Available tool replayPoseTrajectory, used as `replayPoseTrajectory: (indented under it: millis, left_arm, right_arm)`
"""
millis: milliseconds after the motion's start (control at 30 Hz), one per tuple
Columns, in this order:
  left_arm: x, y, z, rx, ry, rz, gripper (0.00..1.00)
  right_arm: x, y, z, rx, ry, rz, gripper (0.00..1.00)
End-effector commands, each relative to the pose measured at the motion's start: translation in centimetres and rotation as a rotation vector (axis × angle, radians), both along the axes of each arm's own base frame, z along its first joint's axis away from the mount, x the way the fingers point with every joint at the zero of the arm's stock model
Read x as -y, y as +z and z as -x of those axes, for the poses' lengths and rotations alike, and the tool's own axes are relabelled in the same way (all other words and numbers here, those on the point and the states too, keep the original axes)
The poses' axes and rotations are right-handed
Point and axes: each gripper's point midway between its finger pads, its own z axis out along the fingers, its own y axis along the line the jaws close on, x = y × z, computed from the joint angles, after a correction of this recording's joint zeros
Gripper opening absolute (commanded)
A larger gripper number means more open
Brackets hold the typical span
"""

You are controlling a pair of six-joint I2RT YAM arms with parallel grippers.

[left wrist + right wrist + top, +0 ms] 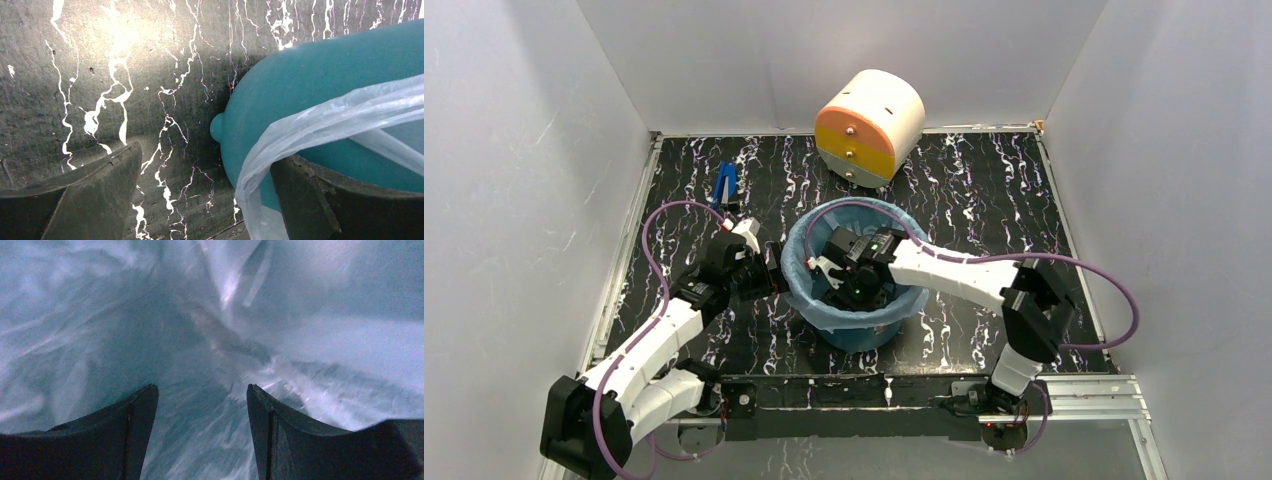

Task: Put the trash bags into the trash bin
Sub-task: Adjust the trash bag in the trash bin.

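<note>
Right gripper (pixel 202 390): we see it down inside the trash bin (pixel 864 340), jaws partly open, nothing between them, crinkled plastic just beneath.
Left gripper (pixel 207 157): jaws wide apart and holding nothing, low over the bench (pixel 984 180) beside the bin's left wall.
Trash bag (pixel 799 262): light-blue, lining the bin, its edge folded over the rim and hanging outside.
Writing: we cannot read any on bag or bin.
Drum (pixel 871 125): cream-and-orange, at the far edge, well apart.
</note>
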Motion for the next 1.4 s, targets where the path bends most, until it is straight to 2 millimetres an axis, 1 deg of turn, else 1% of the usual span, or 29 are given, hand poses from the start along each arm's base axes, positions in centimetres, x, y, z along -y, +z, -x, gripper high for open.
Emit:
replayPoseTrajectory:
  millis: [0,100,200,300,433,533,600,633,700,767,900,967,1100,1133,1200,1367]
  left_arm:
    - [0.0,1.2,-0.2,0.035,0.001,0.012,0.94]
    - [-0.2,1.2,0.0,0.039,0.009,0.006,0.94]
    - [-0.3,1.0,0.1,0.035,0.009,0.004,0.95]
    - [-0.4,1.1,0.1,0.037,0.008,0.001,0.94]
    - [-0.4,1.0,0.1,0.037,0.010,-0.004,0.94]
    - [-0.4,1.0,0.2,0.036,0.008,-0.003,0.95]
    - [-0.4,1.0,0.2,0.033,0.008,-0.001,0.94]
    - [-0.3,1.0,0.2,0.035,0.004,0.004,0.94]
    - [-0.1,1.2,0.1,0.041,0.005,0.016,0.93]
    - [0.1,1.6,-0.2,0.051,0.009,0.032,0.93]
    - [0.4,2.2,-0.8,0.070,0.010,0.044,0.94]
    - [0.5,2.3,-0.8,0.067,0.008,0.048,0.94]
    - [0.5,2.3,-0.9,0.069,0.011,0.052,0.94]
    - [0.5,2.3,-0.9,0.070,0.011,0.050,0.94]
    - [0.4,2.3,-0.8,0.072,0.010,0.045,0.94]
    - [0.3,2.0,-0.8,0.064,0.005,0.030,0.94]
  right_arm:
    - [0.7,-2.0,-0.3,0.005,0.008,0.058,0.75]
    - [0.6,-3.4,-0.9,0.037,0.004,0.062,0.77]
    - [0.8,-4.1,-1.1,0.038,0.000,0.086,0.76]
    - [1.0,-4.4,-1.5,0.060,-0.008,0.091,0.76]
    - [1.6,-4.4,-2.6,0.134,-0.037,0.115,0.77]
    - [1.3,-3.9,-2.8,0.149,-0.040,0.083,0.77]
    - [1.0,-4.1,-3.0,0.172,-0.040,0.052,0.77]
    - [1.2,-4.4,-3.5,0.203,-0.053,0.052,0.77]
    - [1.7,-4.5,-5.4,0.303,-0.102,0.080,0.77]
    - [1.3,-4.1,-7.0,0.391,-0.129,0.051,0.77]
    - [0.0,-3.3,-8.5,0.474,-0.100,-0.058,0.77]
    - [-0.2,-3.2,-9.4,0.503,-0.100,-0.079,0.77]
    - [0.0,-4.2,-10.7,0.530,-0.090,-0.052,0.77]
    - [0.0,-4.4,-10.8,0.524,-0.086,-0.045,0.77]
    - [0.2,-4.7,-10.3,0.487,-0.064,-0.024,0.77]
    - [0.0,-3.6,-8.0,0.373,-0.020,-0.049,0.77]
